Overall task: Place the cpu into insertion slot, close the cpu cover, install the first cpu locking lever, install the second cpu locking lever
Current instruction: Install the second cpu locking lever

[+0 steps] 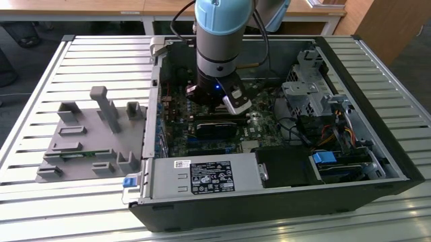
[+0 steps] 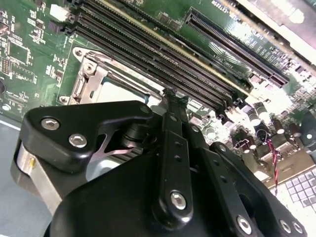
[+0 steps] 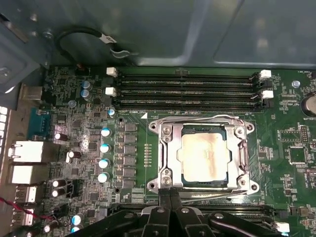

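In the exterior view, the arm (image 1: 222, 45) reaches down into the open case (image 1: 269, 196), which sits on a slatted surface (image 1: 74, 55). The gripper (image 1: 217, 108) hangs low over the board near the centre of the frame. From here I cannot tell how the jaws stand. A grey fixture (image 1: 88, 136) lies on the surface at left, apart from the case.

In the second wrist view, the gripper (image 2: 172, 98) takes up the lower half of the frame, its jaws pressed together into one narrow black tip with nothing between them. The tip sits at the edge of the cover (image 2: 98, 74), close beside the memory slots (image 2: 148, 49); contact is unclear.

In the first wrist view, the cpu (image 3: 205, 156) lies flat in the slot (image 3: 204, 154) at centre right, with the cover (image 3: 168, 148) closed around it. The gripper (image 3: 170, 193) tip, jaws together, sits at the frame's lower edge, just beside the cover's lower rim.
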`<state>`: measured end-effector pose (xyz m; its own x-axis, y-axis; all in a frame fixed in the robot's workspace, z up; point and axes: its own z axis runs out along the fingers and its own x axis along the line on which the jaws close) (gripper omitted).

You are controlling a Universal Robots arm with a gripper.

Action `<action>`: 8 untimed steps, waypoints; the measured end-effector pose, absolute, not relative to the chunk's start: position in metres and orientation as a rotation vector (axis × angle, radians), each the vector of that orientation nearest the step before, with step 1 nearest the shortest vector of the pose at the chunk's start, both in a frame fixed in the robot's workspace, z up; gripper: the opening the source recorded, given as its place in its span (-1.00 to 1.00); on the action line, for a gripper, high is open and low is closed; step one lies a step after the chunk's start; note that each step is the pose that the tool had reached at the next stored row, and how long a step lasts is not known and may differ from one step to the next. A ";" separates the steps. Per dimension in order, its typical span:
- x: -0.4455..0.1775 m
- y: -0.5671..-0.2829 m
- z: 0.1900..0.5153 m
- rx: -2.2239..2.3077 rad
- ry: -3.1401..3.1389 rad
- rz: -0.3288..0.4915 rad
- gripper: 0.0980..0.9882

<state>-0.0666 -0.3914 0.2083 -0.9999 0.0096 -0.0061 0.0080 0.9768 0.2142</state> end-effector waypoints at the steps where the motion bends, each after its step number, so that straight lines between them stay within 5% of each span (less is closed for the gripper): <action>1: -0.067 -0.393 0.208 0.014 3.116 0.345 -0.98; 8: -0.070 -0.402 0.208 0.014 3.111 0.380 -0.98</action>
